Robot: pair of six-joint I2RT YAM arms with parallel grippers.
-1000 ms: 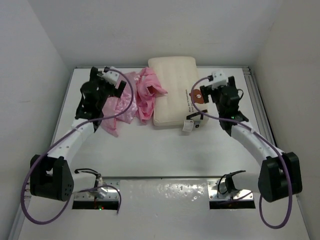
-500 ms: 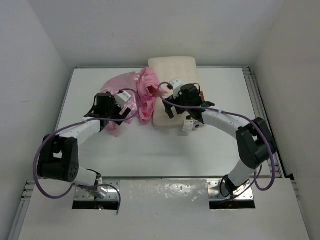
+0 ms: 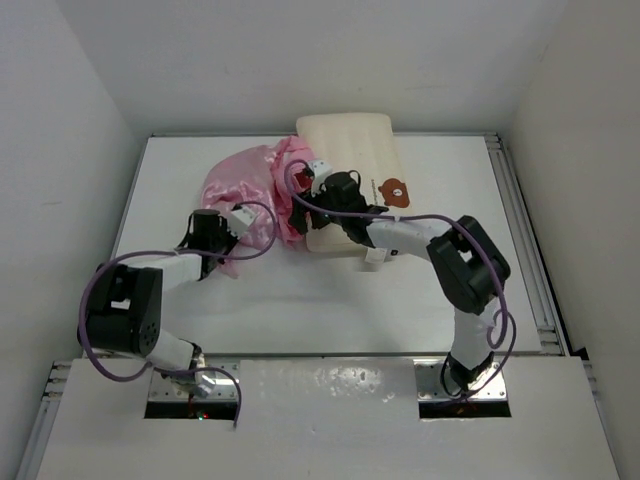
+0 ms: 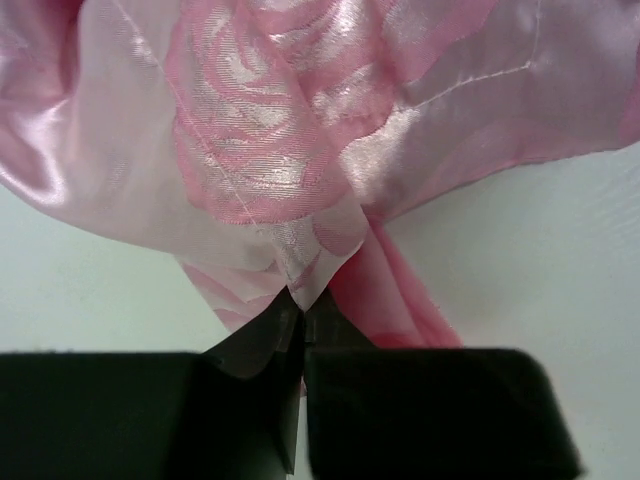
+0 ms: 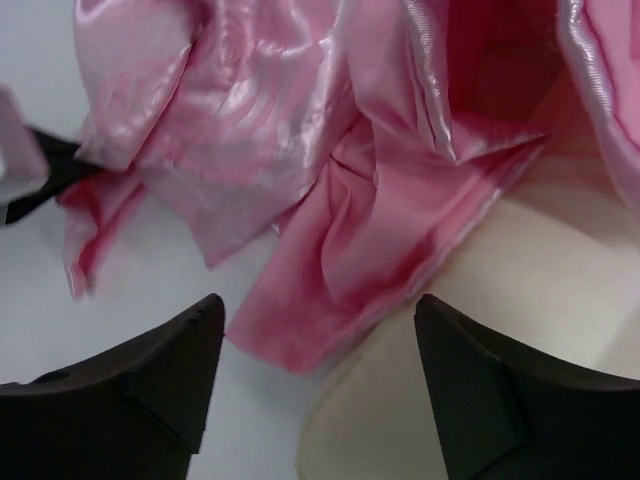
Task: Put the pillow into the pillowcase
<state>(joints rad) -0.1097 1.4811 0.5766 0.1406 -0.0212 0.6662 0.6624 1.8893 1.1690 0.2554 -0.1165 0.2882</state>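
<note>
On the white surface [image 3: 300, 290] the cream pillow [image 3: 350, 140] lies at the far edge, the crumpled pink pillowcase [image 3: 245, 185] overlapping its left side, the left tool [image 4: 300, 325] clamped on a pillowcase corner, the right tool [image 5: 318, 330] spread apart over a pillowcase fold.

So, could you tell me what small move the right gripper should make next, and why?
Probably close the right gripper on the pillowcase fold between its open fingers; the left gripper pinches a corner, and the pillow lies outside.
</note>
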